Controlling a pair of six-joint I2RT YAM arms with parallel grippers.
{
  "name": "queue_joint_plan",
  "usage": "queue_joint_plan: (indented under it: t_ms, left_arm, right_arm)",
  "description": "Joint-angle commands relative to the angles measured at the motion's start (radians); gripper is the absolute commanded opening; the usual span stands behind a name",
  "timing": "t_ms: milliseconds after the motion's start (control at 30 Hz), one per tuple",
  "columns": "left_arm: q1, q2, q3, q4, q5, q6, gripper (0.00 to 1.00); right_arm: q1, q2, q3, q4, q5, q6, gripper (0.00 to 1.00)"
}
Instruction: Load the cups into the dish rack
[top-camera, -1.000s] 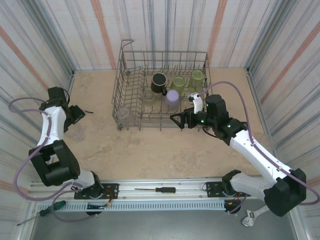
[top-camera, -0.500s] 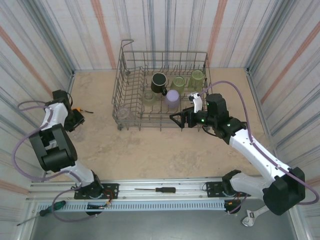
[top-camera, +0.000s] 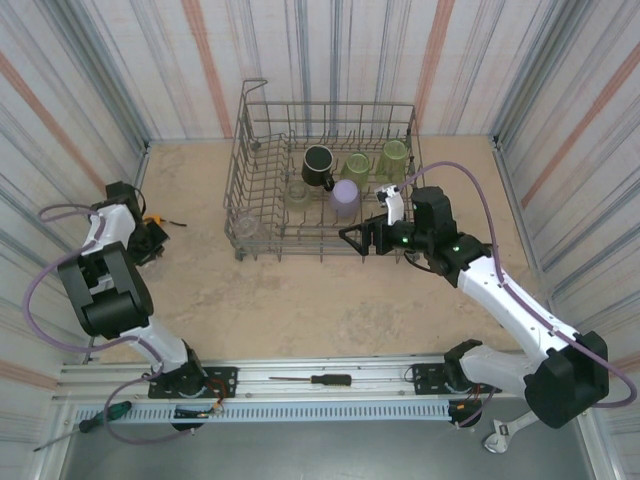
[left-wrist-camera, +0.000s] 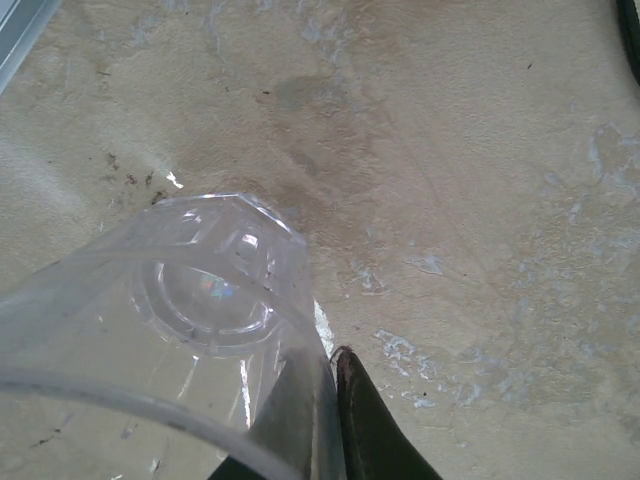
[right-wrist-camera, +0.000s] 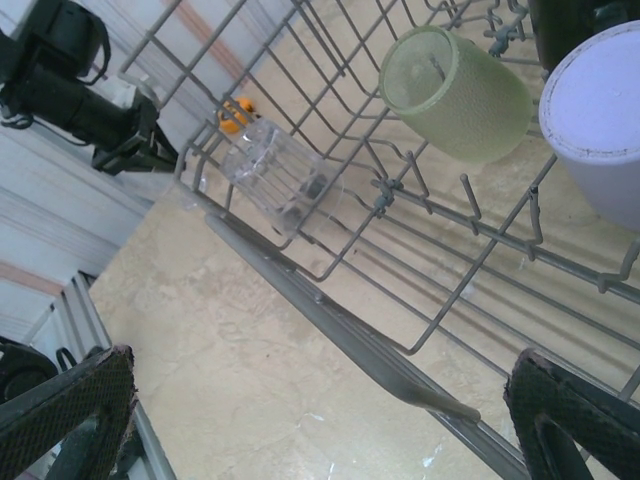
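The grey wire dish rack (top-camera: 262, 130) stands at the back middle of the table. Inside it are a black mug (top-camera: 318, 165), a lavender cup (top-camera: 345, 197), olive-green tumblers (top-camera: 357, 167) (top-camera: 395, 155) (top-camera: 298, 195) and a clear cup (top-camera: 246, 228). My left gripper (top-camera: 150, 240) is low by the left wall. In its wrist view the left gripper (left-wrist-camera: 325, 365) is shut on the wall of a clear plastic cup (left-wrist-camera: 210, 290), one finger inside it. My right gripper (top-camera: 350, 238) hangs open at the rack's front rail (right-wrist-camera: 350, 330), its fingers (right-wrist-camera: 70, 400) wide apart around nothing.
A small orange-handled tool (top-camera: 160, 221) lies on the table beside the left gripper. A screwdriver (top-camera: 315, 380) rests on the base rail, another with a green handle (top-camera: 100, 420) at the near left. Striped walls close in three sides; bare table lies in front of the rack.
My left gripper has closed on the clear cup, and its arm has moved down. The right arm has stayed still and open.
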Motion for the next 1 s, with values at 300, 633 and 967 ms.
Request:
queue_joint_plan:
  t_ms: [300, 633, 967]
  left_arm:
    - [-0.031, -0.078, -0.027, 0.0, 0.08, 0.04, 0.0]
    - [-0.053, -0.157, -0.017, -0.013, 0.146, 0.081, 0.0]
    - [-0.058, -0.261, -0.053, 0.063, 0.298, 0.101, 0.0]
  right_arm:
    - [-0.006, 0.0, 0.012, 0.013, -0.02, 0.041, 0.99]
    - [-0.005, 0.003, 0.03, 0.008, -0.018, 0.08, 0.99]
    - [0.018, 0.038, 0.071, -0.009, 0.013, 0.113, 0.99]
